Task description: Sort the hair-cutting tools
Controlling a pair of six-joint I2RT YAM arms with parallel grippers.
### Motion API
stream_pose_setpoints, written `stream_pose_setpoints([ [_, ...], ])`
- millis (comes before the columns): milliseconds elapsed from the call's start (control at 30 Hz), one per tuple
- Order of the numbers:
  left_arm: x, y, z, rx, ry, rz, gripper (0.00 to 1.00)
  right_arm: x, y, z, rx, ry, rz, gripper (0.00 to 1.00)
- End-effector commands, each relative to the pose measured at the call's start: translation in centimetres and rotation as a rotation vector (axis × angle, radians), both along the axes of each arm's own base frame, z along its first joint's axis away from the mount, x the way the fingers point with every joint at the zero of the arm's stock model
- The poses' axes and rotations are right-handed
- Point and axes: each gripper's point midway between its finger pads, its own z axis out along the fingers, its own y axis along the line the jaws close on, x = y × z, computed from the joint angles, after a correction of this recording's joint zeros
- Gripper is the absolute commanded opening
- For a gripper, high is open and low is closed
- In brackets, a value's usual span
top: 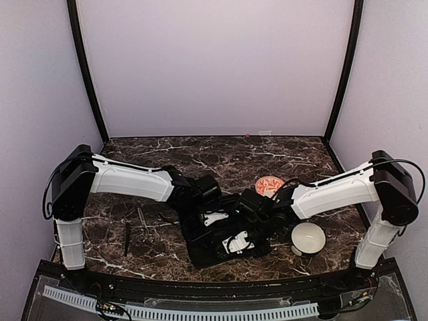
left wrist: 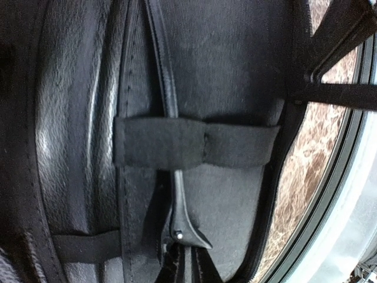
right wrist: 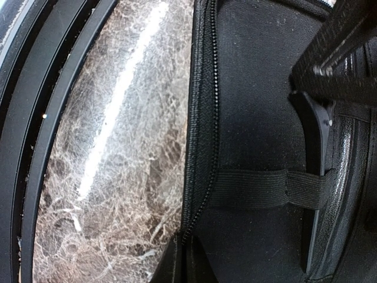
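Observation:
The black case (top: 200, 251) lies open between both arms. In the left wrist view a slim dark hair clip (left wrist: 172, 106) lies in the case (left wrist: 235, 71) under an elastic strap (left wrist: 194, 142). My left gripper (left wrist: 187, 259) is shut on the clip's hinged near end. My right gripper (right wrist: 187, 259) is shut on the zipper edge of the case (right wrist: 203, 147). The same clip (right wrist: 315, 135) shows there under a strap (right wrist: 259, 188). Silver scissors (top: 144, 224) and a slim dark comb (top: 126, 239) lie on the table left of the case.
A white bowl (top: 308, 237) stands right of the case under the right arm. An orange bowl (top: 269, 184) stands behind it. The marble table (top: 167, 150) ends in a black rail (top: 200, 287) close to the case's near edge.

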Motion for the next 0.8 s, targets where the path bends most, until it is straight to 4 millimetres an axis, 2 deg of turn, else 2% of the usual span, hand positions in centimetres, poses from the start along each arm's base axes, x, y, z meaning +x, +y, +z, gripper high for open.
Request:
stream_pose_setpoints([
  [0,2.0,-2.1,0.9,-0.067,-0.064,0.011,0.05,-1.5,-0.1,-1.6,-0.007,0.069,0.008,0.0],
  [167,2.6,-2.3,0.8,-0.05,-0.088,-0.009,0.05,-1.5,-0.1,-1.6,-0.007,0.068,0.008,0.0],
  [300,2.5,-0.5,1.0,0.021,-0.112,-0.02,0.09,-1.4,0.0,-1.4,-0.007,0.063,0.003,0.0],
  [400,2.6,1.0,3.1,0.038,-0.159,-0.015,0.15,-1.1,0.5,-0.3,0.005,0.07,-0.013,0.04],
  [500,2.9,2.4,5.9,0.04,-0.235,-0.011,0.21,-0.9,0.8,1.4,0.019,0.098,-0.028,0.17],
  [600,5.0,4.4,8.3,0.077,-0.372,0.036,0.26,-0.4,0.7,3.0,0.007,0.117,-0.072,0.28],
  [767,10.9,9.3,12.2,0.141,-0.607,0.293,0.37,0.7,0.9,8.1,0.09,0.186,-0.14,0.36],
])
